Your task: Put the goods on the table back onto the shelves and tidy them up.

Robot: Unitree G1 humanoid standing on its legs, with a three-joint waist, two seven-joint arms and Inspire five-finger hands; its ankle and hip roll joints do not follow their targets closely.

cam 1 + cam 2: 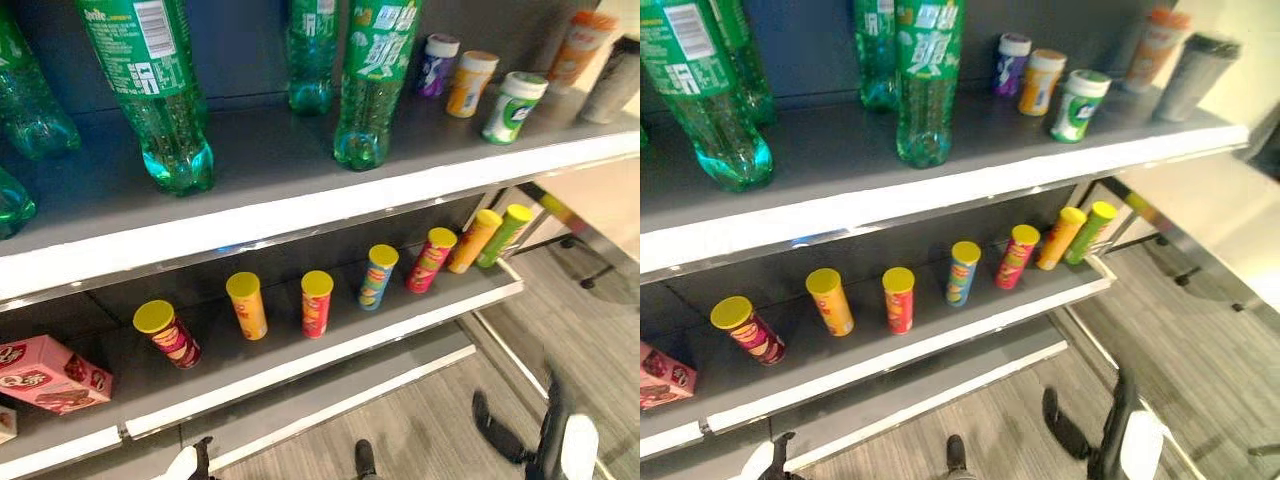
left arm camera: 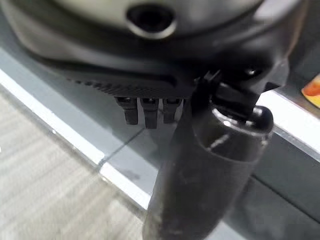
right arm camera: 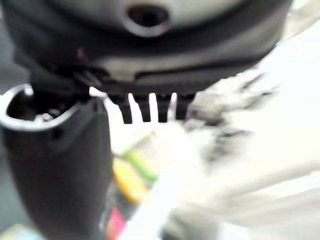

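Note:
Green soda bottles (image 1: 372, 85) stand on the upper shelf (image 1: 300, 205). Small jars (image 1: 512, 105) and an orange bottle (image 1: 580, 45) stand at its right end. On the lower shelf (image 1: 330, 350) a row of yellow-lidded chip cans (image 1: 316, 303) runs from a dark red one (image 1: 168, 333) to a green one (image 1: 504, 234). A pink box (image 1: 50, 375) lies at that shelf's left end. My left hand (image 1: 200, 458) hangs low before the shelves, its fingers (image 2: 145, 110) straight and holding nothing. My right hand (image 1: 552, 425) hangs low on the right, its fingers (image 3: 150, 107) also straight and holding nothing.
A bottom shelf board (image 1: 340, 400) juts out under the can shelf. Grey wood-look floor (image 1: 440, 420) lies in front. A grey cylinder (image 1: 1195, 75) stands at the far right of the upper shelf. Chair legs (image 1: 590, 275) show at the right.

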